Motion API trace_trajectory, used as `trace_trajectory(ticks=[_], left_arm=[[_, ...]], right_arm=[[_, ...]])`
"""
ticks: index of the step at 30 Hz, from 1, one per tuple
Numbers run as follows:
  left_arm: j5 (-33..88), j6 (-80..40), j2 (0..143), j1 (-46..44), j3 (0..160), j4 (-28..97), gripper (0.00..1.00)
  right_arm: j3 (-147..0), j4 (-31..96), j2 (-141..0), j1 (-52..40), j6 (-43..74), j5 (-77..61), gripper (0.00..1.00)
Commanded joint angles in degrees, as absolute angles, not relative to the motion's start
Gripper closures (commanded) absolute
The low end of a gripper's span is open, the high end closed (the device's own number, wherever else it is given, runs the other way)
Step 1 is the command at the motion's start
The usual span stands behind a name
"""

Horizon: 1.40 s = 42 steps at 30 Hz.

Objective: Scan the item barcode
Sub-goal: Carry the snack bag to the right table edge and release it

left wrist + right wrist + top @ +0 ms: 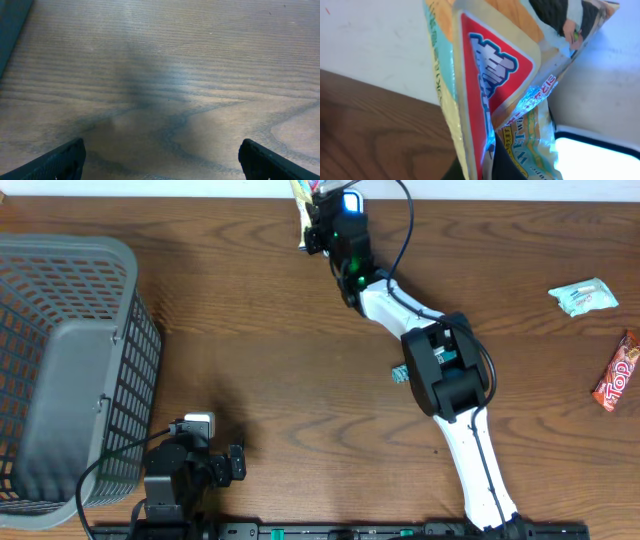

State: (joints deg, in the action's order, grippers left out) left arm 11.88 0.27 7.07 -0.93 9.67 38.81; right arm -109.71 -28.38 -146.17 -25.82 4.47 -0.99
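Upper centre: right gripper (pixel 314 228) clamps yellow-and-red plastic snack packet (pixel 490 85) beside lit white scanner (pixel 600 160). Scan judged unconfirmed; left gripper (pixel 160 156) spread, empty.

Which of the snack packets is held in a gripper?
The yellow packet with the red label, pinched in the right gripper at the far edge of the table. The pale green packet and the red Top bar lie untouched at the right.
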Motion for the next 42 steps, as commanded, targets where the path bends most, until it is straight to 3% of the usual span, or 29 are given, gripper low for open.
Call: trace_trajectory(ticks=[1, 10, 17, 25, 31, 35, 42], left_arm=[[11.94, 0.84, 6.98, -0.95, 9.37, 39.51, 0.02], [11.94, 0.84, 6.98, -0.95, 9.37, 39.51, 0.02], [11.94, 0.84, 6.98, -0.95, 9.37, 39.51, 0.02], [11.94, 0.84, 6.98, -0.95, 9.37, 39.51, 0.02], [11.94, 0.84, 6.98, -0.95, 9.37, 39.51, 0.02], [11.94, 0.84, 6.98, -0.95, 9.37, 39.51, 0.02], [11.94, 0.84, 6.98, -0.95, 9.37, 39.48, 0.02]], right_arm=[[-110.19, -29.63, -145.51, -26.20, -0.58, 3.05, 0.99], [-110.26, -21.17, -139.68, -25.67, -0.97, 7.44, 0.99], [-110.26, 3.77, -122.04, -24.16, -3.31, 8.43, 0.99], [-110.26, 34.98, -106.08, -15.11, -2.72, 21.23, 0.99], [-108.42, 57.89, -106.28, -0.34, 13.58, 27.99, 0.99], [-101.91, 58.43, -107.39, 7.25, 18.87, 28.01, 0.99], [-85.32, 42.87, -107.66, 17.78, 18.28, 30.89, 0.99]])
